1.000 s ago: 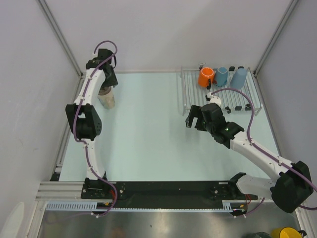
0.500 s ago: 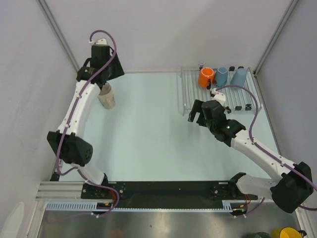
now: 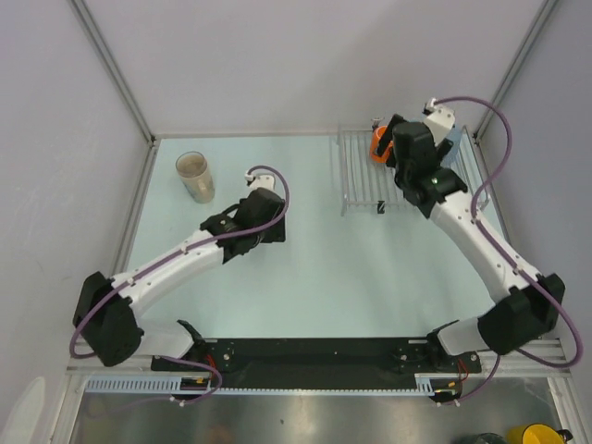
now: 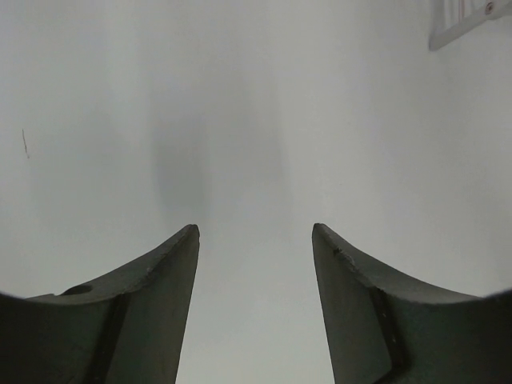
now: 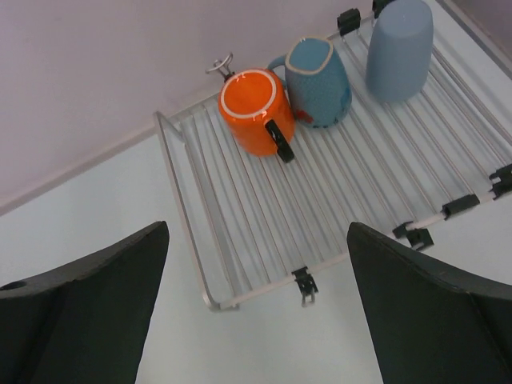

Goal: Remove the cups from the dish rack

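top external view: at mid-table the left gripper [image 3: 264,220] is seen drawn back from the far-left corner, where it stood over the beige tumbler [image 3: 195,176] a second ago. in its wrist view the fingers [image 4: 152,280] are parted, with only bare table [image 3: 314,277] between them. the tumbler is left upright and alone on the table, well apart from the dish rack [image 3: 356,190], so one cup is judged unloaded.

farther back, the right gripper [image 5: 258,232] has been carried from the rack's near side to above its far end, jaws spread wide and empty. three cups remain on the rods: the orange mug [image 5: 254,112] is pressed close to the teal mug [image 5: 320,84], and the light-blue cup [image 5: 398,48] is set slightly apart. little room is left behind them by the back wall [image 5: 96,64]. open table lies left of the rack's low frame.
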Tool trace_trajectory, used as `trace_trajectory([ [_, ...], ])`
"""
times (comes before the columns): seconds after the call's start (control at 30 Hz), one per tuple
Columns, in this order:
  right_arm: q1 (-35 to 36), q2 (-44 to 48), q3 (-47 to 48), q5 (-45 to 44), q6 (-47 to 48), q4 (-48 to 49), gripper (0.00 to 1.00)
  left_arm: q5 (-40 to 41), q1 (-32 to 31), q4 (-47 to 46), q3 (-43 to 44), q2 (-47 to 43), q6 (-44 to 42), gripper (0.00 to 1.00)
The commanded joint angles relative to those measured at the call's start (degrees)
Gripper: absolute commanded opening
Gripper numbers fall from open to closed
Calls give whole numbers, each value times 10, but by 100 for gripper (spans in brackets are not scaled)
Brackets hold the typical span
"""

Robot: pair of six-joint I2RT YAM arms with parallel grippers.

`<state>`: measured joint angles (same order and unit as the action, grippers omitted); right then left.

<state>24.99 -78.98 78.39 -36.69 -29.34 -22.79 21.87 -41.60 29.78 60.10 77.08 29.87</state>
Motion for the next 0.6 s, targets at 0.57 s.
trace_trajectory([
  [0.57,-83,-437,430,65,96,-103,100,-17,-17,-41,-108,-164,49,68],
])
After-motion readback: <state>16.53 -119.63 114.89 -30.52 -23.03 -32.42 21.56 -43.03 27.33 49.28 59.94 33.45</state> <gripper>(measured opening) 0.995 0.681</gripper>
